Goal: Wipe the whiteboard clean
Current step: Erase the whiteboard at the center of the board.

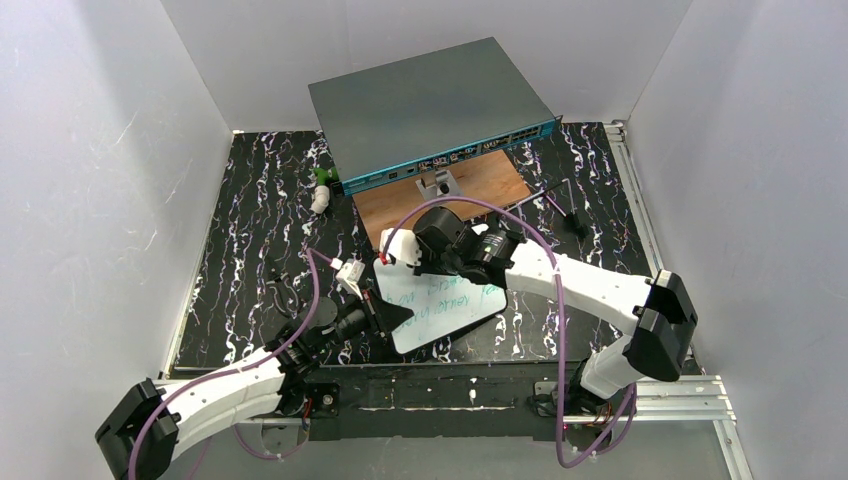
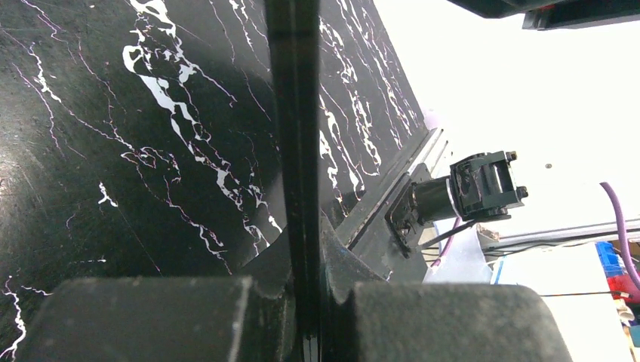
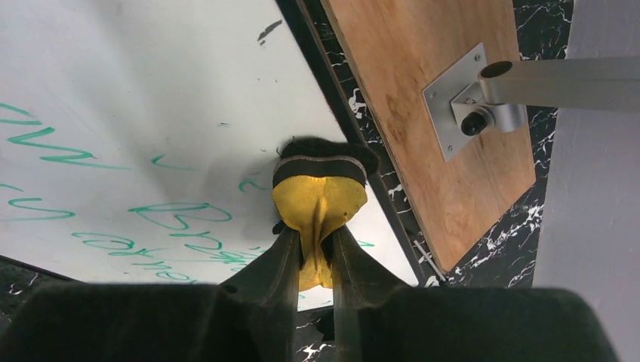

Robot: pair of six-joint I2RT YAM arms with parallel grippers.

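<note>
The whiteboard (image 1: pixel 440 318) lies near the front middle of the marbled table, with green handwriting (image 3: pixel 170 219) on it. My left gripper (image 1: pixel 385 318) is shut on the board's left edge; in the left wrist view the board (image 2: pixel 298 151) shows edge-on as a thin dark strip between my fingers (image 2: pixel 306 290). My right gripper (image 1: pixel 402 250) is over the board's far edge. It (image 3: pixel 313 245) is shut on a yellow eraser (image 3: pixel 318 197), whose dark felt end presses on the white surface (image 3: pixel 151 83) near the board's rim.
A large grey box with a teal front (image 1: pixel 430 105) stands at the back. A brown wooden board (image 1: pixel 470 185) with a metal bracket (image 3: pixel 468 98) lies in front of it, just beyond the whiteboard. A small white and green object (image 1: pixel 321 190) lies at the back left, a black one (image 1: pixel 575 222) at the right.
</note>
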